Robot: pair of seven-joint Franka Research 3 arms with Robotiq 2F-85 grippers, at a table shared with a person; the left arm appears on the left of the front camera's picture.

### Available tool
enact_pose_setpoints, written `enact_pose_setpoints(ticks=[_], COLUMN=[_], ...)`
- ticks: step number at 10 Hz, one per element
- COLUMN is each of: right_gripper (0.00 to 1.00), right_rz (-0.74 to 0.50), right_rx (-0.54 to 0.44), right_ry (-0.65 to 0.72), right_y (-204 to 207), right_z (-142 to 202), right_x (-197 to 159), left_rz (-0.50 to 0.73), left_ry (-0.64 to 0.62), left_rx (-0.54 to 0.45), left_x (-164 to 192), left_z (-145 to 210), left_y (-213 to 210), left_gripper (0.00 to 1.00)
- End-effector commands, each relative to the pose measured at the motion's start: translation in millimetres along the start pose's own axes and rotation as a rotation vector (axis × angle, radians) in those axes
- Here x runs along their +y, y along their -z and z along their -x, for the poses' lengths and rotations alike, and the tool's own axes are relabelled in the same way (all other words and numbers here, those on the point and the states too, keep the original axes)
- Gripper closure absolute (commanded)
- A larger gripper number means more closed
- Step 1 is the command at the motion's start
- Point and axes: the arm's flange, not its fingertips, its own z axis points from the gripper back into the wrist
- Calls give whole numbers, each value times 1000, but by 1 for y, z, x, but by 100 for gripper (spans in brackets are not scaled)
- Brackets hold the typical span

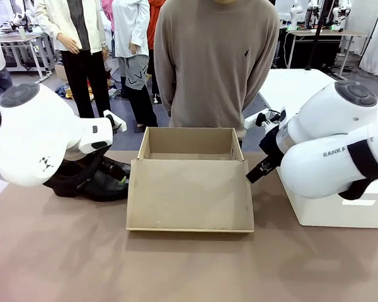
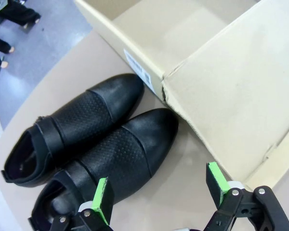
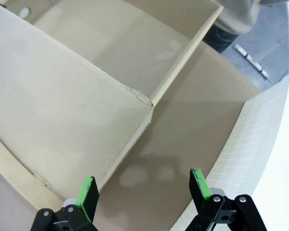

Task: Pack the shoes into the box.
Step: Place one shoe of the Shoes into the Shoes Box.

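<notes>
Two spread grips nearest, neither clamped on anything. Left claw poised above the shoes; right claw over a bare strip of brown surface between the box and a ribbed white block. From the left wrist, full detail of the pair: glossy black leather, perforated panels across the vamps, ankle straps, lying side by side, toes almost touching the box's left wall beside a white label. From the front, mostly hidden behind the left arm, left of the box. Tan cardboard flap laid flat on the near side, tray behind showing bare cardboard inside. Beyond, a person in a beige sweater.
</notes>
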Motion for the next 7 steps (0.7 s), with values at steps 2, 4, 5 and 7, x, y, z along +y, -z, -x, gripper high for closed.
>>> enact_pose_setpoints(ticks=[2, 4, 5, 7], right_gripper=[0, 0, 0, 0], right_rz=[-55, -78, -96, -115], right_rx=[-16, -30, -40, -60], right_ry=[-11, -36, -46, -70], right_y=[-45, -70, -82, -96], right_z=[-13, -20, -21, -20], right_x=[-13, -17, -17, -19], left_rz=[7, 18, 20, 18], left_ry=[61, 75, 84, 108], left_rx=[12, 7, -3, -17], left_x=[10, 14, 16, 20], left_z=[-16, -27, -31, -35], left_y=[-45, -73, -86, -99], left_gripper=[0, 0, 0, 0])
